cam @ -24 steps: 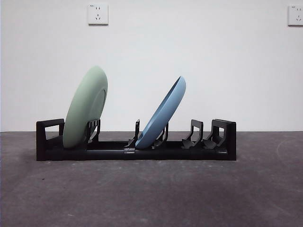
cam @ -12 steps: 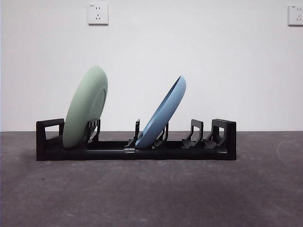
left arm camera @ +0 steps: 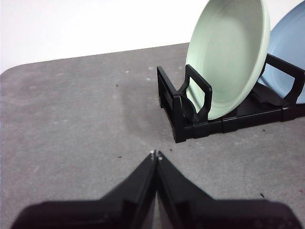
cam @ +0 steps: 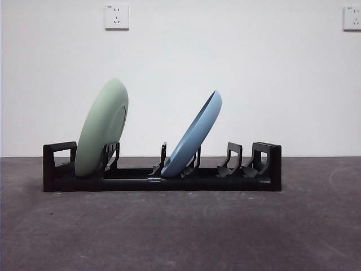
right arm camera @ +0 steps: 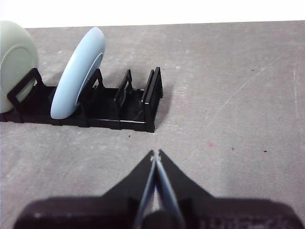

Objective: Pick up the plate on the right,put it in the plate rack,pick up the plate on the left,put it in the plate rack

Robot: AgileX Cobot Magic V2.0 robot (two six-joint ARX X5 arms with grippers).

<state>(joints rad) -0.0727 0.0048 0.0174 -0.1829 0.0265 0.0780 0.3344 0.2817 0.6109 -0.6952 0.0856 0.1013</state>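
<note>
Front view: long black plate rack (cam: 162, 175) across the grey table (cam: 180, 231), level, boxy ends at either side. Green plate (cam: 102, 129) on edge in the slot beside one boxy end, tilted, lower rim down between the dividers, upper rim leaning toward the middle of the rack. Blue plate (cam: 193, 135) on edge near the rack's middle, tilted more steeply the same way, foot wedged against a divider. Two pairs of dividers past the blue plate holding nothing. White wall (cam: 225, 79) behind, with one socket (cam: 117, 16) above the green plate and a second socket (cam: 352, 17) at the top corner. No arm showing here.

Left wrist view: left gripper (left arm camera: 156, 153) clenched, tips meeting with no gap, nothing between them, poised over bare table near the rack's end (left arm camera: 183, 107) but apart from it. Green plate (left arm camera: 228, 55) seen from its hollow face, standing just inside that boxy end; blue plate (left arm camera: 288, 52) partly hidden behind it.

Right wrist view: right gripper (right arm camera: 155, 153) likewise pressed together at the tips, holding nothing, over bare table (right arm camera: 228, 95) near the rack's other end (right arm camera: 151, 98), not touching it. Blue plate (right arm camera: 78, 71) upright on edge in the rack, well apart from that end; green plate (right arm camera: 16, 59) beyond it, cut off by the picture's edge. Both plates seated in the rack, neither touching the other.
</note>
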